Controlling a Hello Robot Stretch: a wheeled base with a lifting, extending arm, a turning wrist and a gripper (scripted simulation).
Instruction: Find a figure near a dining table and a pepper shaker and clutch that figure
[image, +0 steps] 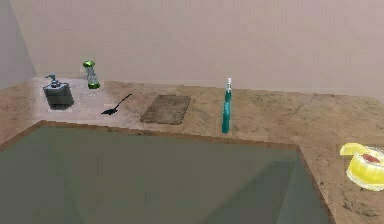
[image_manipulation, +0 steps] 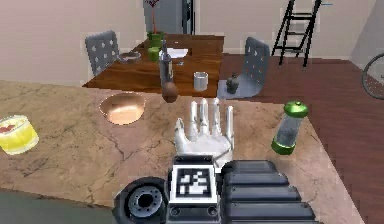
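A white hand-shaped figure (image_manipulation: 205, 128) stands upright on the stone counter (image_manipulation: 80, 165) in the arm side view, fingers pointing up. Just below it is the arm's white marked square (image_manipulation: 195, 184), with the arm's dark body (image_manipulation: 148, 200) to its right. The gripper's far end is not clear, and I cannot tell whether it holds anything. Beyond the counter is a wooden dining table (image_manipulation: 140, 72). A tall dark shaker-like thing (image_manipulation: 168, 76) rises at the table's near edge.
On the counter are a pinkish bowl (image_manipulation: 123, 107), a green-capped jar (image_manipulation: 289, 127) and a yellow thing (image_manipulation: 14, 133). Two grey chairs (image_manipulation: 256, 62) flank the table, with a ladder (image_manipulation: 300, 30) behind. The forward view has a sink (image: 150, 180), soap dispenser (image: 57, 93) and teal bottle (image: 227, 107).
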